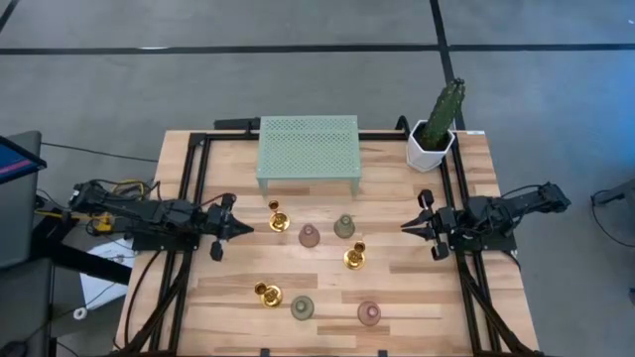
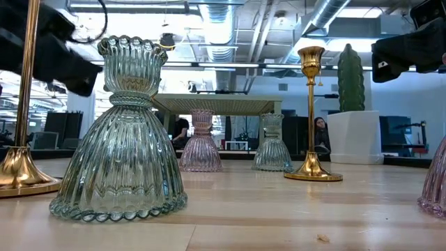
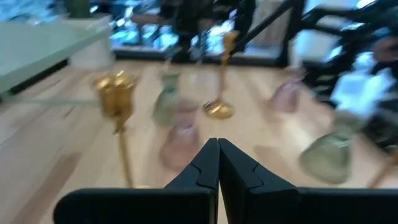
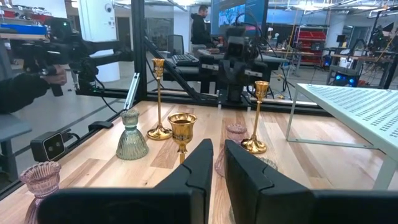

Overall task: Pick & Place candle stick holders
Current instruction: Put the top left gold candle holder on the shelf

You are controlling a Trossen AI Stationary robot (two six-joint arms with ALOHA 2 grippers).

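Several candle stick holders stand upright on their bases on the wooden table [image 1: 198,297]. The far group is a gold one [image 1: 279,215], a pink one [image 1: 310,235], a green one [image 1: 344,227] and a gold one [image 1: 355,258]. The near row is a gold one [image 1: 268,294], a green one [image 1: 303,307] that looms large in the low view [image 2: 118,139], and a pink one [image 1: 369,313]. My left gripper [image 1: 243,228] is shut and empty, left of the far group, pointing right. My right gripper [image 1: 405,227] is empty at the right, pointing left, its fingers [image 4: 205,162] together but for a narrow slit.
A mint green perforated stand [image 1: 308,149] stands at the table's far middle. A cactus in a white pot [image 1: 433,134] stands at the far right. Black frame rails [image 1: 193,188] run along both sides of the table. People show in the room beyond [image 4: 202,22].
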